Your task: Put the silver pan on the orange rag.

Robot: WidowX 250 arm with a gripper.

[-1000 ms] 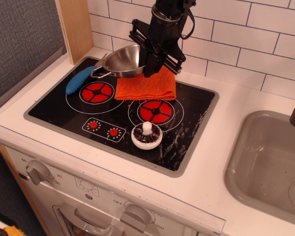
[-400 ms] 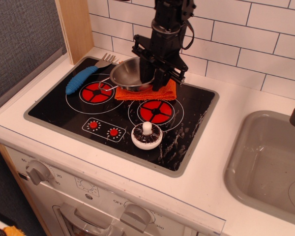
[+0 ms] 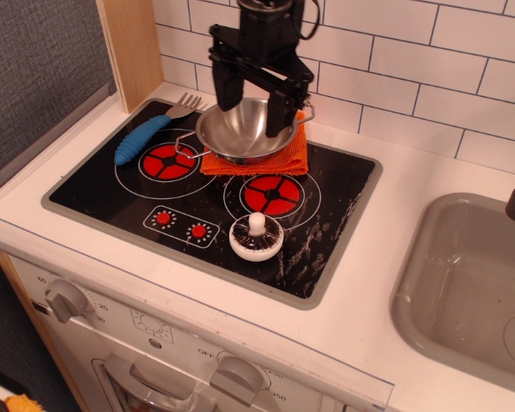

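Observation:
The silver pan sits upright on the orange rag, at the back of the stove top between the two burners. The pan overhangs the rag's left edge a little, and its wire handle points left over the left burner. My gripper hangs just above the pan's back rim. It is open, with its two black fingers spread wide and holding nothing. The back part of the rag is hidden by the pan and the gripper.
A fork with a blue handle lies at the stove's back left. A small white knobbed piece sits near the stove's front. A wooden post stands at the left, a tiled wall behind, and a grey sink at the right.
The gripper lowered the pan from the air onto the rag, let go of its rim, opened wide and rose slightly. The pan now rests level on the rag.

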